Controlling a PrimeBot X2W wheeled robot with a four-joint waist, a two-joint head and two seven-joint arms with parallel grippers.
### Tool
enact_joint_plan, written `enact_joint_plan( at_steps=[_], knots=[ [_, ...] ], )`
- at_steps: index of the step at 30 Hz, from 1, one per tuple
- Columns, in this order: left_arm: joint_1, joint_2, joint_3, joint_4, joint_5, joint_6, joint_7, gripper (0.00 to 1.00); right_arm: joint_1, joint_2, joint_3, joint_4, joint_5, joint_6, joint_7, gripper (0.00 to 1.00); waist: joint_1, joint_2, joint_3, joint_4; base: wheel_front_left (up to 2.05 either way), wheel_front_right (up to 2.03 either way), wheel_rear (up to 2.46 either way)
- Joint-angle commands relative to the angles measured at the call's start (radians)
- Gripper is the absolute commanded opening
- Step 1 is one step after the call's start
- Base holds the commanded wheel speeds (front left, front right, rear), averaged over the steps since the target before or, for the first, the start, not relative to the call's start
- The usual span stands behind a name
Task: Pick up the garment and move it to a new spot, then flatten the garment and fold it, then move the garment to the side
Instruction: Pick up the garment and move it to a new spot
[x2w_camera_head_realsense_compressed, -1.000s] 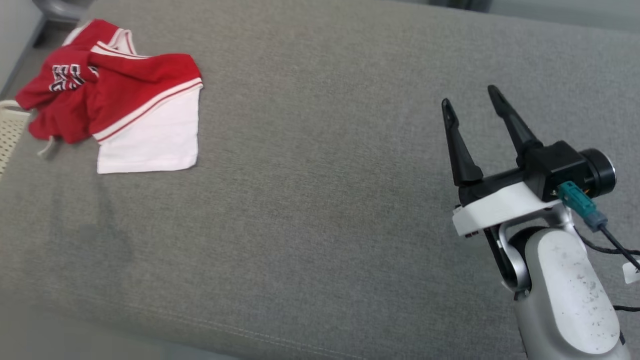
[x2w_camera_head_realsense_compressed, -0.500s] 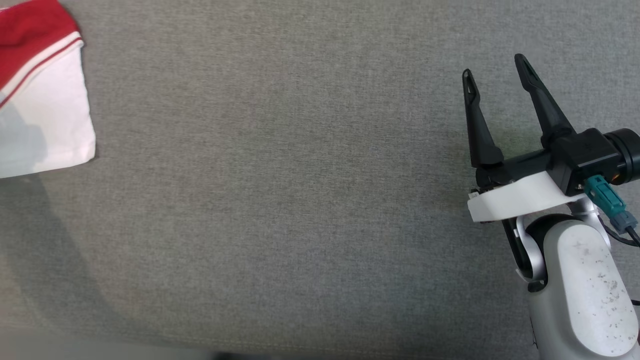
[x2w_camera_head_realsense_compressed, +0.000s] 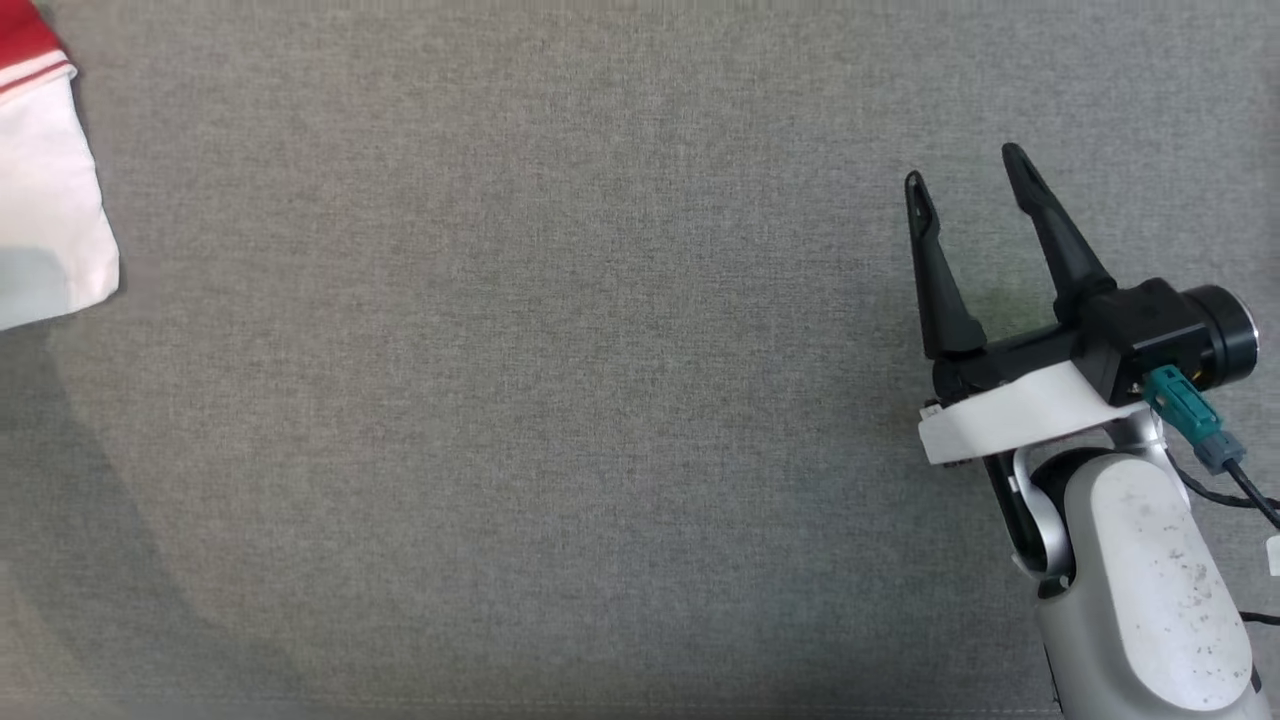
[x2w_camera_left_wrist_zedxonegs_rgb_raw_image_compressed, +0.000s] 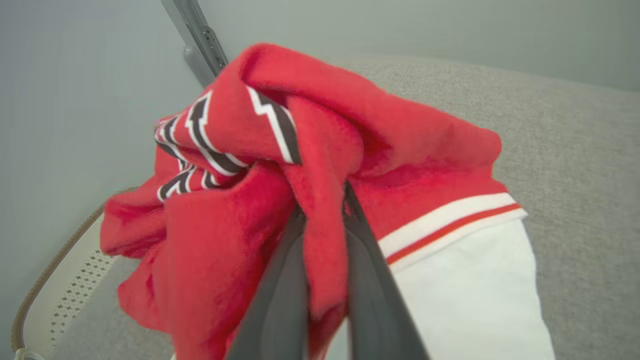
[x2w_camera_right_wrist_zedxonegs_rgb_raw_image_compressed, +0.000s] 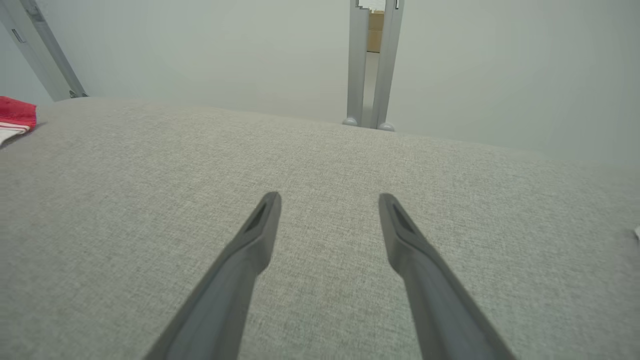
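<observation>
Red cloth of the garment (x2w_camera_left_wrist_zedxonegs_rgb_raw_image_compressed: 410, 150) is pinched between the closed jaws of the left gripper (x2w_camera_left_wrist_zedxonegs_rgb_raw_image_compressed: 324, 212). The right gripper (x2w_camera_head_realsense_compressed: 965, 167) has its jaws spread wide, empty.

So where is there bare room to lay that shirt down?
The grey surface is bare from the garment at the left across to the right end effector. Crowded at that left edge: the left end effector clamps the bunched cloth beside a basket.

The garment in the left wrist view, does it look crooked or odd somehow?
Yes. The garment is bunched in a crumpled heap, not flat, and the left gripper pinches one red fold of it.
</observation>
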Motion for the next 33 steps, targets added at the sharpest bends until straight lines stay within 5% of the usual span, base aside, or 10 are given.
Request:
enact_joint_plan(
  at_steps=[1,16,24,33],
  knots=[
    [-0.02,0.013,-0.009,-0.005,0.014,-0.008,-0.016,0.0,0.018,-0.003,0.002,0.017,0.012,-0.001,-0.012,1.0,-0.0002,0.0,-0.089,0.0,0.0,0.0,0.0],
    [-0.04,-0.044,-0.194,-0.216,0.052,-0.04,0.029,0.0,0.168,-0.002,-0.072,0.162,0.099,-0.001,-0.074,1.0,-0.0002,0.0,-0.441,-0.11,0.0,0.0,0.0],
    [-0.017,-0.193,-0.275,-0.4,-0.022,-0.04,0.081,0.0,0.22,-0.003,-0.092,0.2,0.128,-0.001,-0.098,1.0,-0.0002,0.0,-0.504,-0.175,0.0,0.0,0.0],
    [0.084,-0.373,-0.366,-0.448,-0.044,-0.02,0.054,0.0,0.184,-0.002,-0.044,0.23,0.177,-0.001,-0.127,1.0,-0.0002,0.0,-0.417,-0.228,0.0,0.0,0.0]
  ],
)
